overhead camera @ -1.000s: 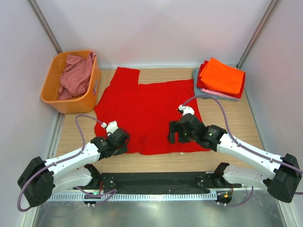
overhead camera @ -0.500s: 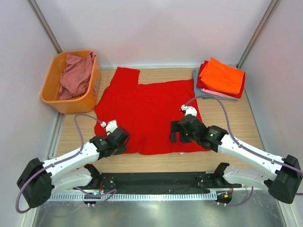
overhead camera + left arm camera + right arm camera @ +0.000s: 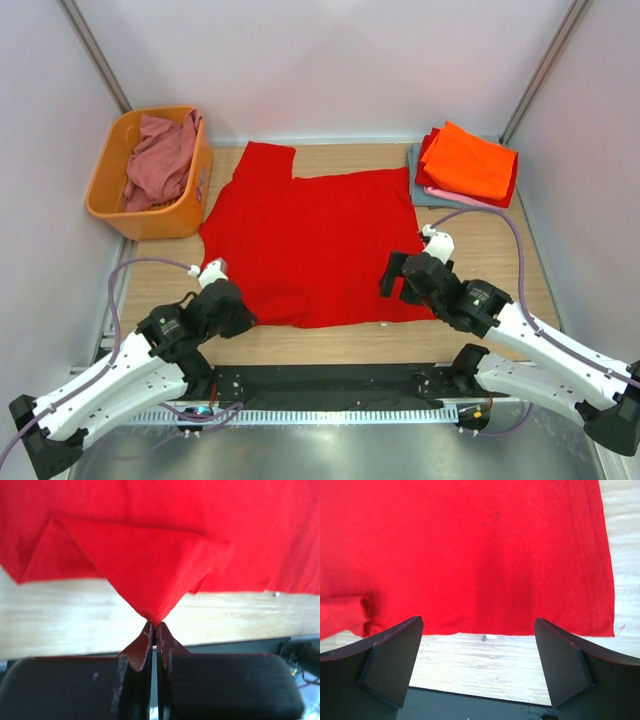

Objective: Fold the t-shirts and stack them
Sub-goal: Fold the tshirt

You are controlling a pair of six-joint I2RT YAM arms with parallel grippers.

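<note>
**Fold of the large red shirt begun: near sleeve gripped, right corner not yet taken**

Near edge, left: the left gripper (image 3: 154,626) is clamped on the near sleeve of the large red t-shirt (image 3: 310,235). The cloth there is drawn into a peaked flap towards the fingers. The rest of the garment lies spread flat on the table (image 3: 330,345), with its hem to the right and one sleeve at the far left.

Near edge, right: the right gripper (image 3: 479,630) has its jaws standing wide apart and holds nothing. It sits over the near side edge, short of the near-right corner.

Step in hand, as judged: securing the near sleeve and the near hem corner for the first fold. The next move calls for the right gripper to shift to its corner, descend and close on the fabric. Both arms would then carry the near side edge away together at matched height, or the fold will skew.

Far side, right: one stack of four visible layers.
- orange t-shirt (image 3: 472,160), on top
- red t-shirt (image 3: 428,152)
- pink t-shirt (image 3: 440,194)
- grey-blue t-shirt (image 3: 418,180), at the bottom

Far side, left: one orange basket (image 3: 110,200) holding a crumpled dusty rose t-shirt (image 3: 160,150). Whether more lies beneath it cannot be told.

Count: six shirts seen, one basket, two grippers.
</note>
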